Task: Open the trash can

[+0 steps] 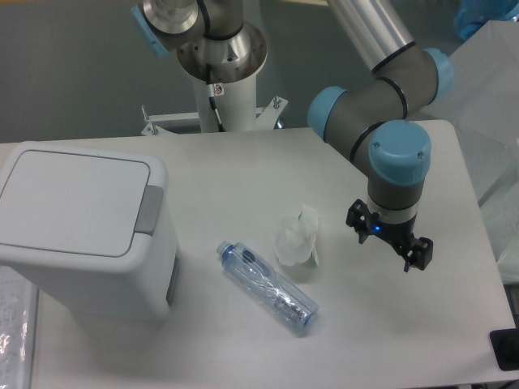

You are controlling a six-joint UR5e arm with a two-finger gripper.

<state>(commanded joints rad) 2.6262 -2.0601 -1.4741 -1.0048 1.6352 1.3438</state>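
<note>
Sitting at about nine o'clock on the table (243,154), the trash can (85,231) has its flat lid down, with the grey push-button tab (149,211) on the lid's right edge. Its left side runs close to the frame's left border, and its base stands near the table's front-left edge.

Over at three o'clock the gripper (389,241) hangs above bare tabletop, well apart from the trash can. Its two fingers point down and stand spread, with nothing between them. A small blue light shows on the gripper body.

Between the gripper and the trash can lie two things: a clear plastic bottle (268,277) with a blue cap, on its side and running diagonally toward five o'clock, and a crumpled white wad (297,237) just beside it at one o'clock. Bare table lies around the gripper to the right and front.

The arm (381,81) is cut off at the top border, as is the base column (223,57) at twelve o'clock. A dark object (507,350) at the lower right corner is cut off too, and I cannot make out what it is.
</note>
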